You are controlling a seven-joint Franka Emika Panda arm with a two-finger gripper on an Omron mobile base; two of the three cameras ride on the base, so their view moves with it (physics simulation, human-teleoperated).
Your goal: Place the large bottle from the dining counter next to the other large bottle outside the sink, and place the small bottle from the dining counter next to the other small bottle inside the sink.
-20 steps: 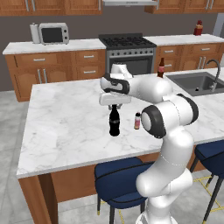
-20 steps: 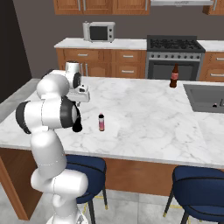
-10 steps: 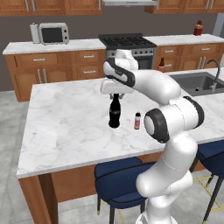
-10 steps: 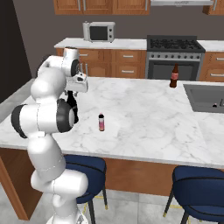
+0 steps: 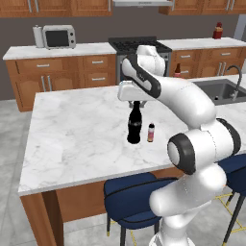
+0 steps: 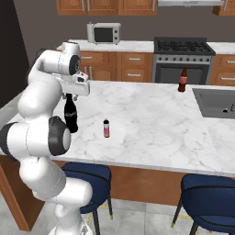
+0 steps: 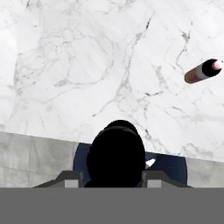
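Left base view: the large bottle (image 5: 134,125) hung upright in the air, w/ the fingers (image 5: 136,102) straight above it, down over its neck and cap. Fingers looked set narrow on the neck, tho the hand body hid the actual contact. The small bottle (image 5: 151,132) stood upright just beside the large one, on its right, not touching. Farther back at the desk's far edge was the other large bottle (image 5: 177,70), left of the sink (image 5: 217,89). A blue stool (image 5: 134,202) sat under the near edge.

Right base view: same large bottle (image 6: 70,114) was partly behind the arm, its base off the marble; fingers (image 6: 69,96) on its top. Small bottle (image 6: 106,128) stood near, to the right, apart from it. Other large bottle (image 6: 182,80) stood well apart, just left of the sink (image 6: 215,101).

Hand view: looking straight down, the large bottle's black cap and shoulders (image 7: 116,155) sat betw. the two fingertips (image 7: 72,180), close on either side. Small bottle (image 7: 203,71) showed top right on the marble.
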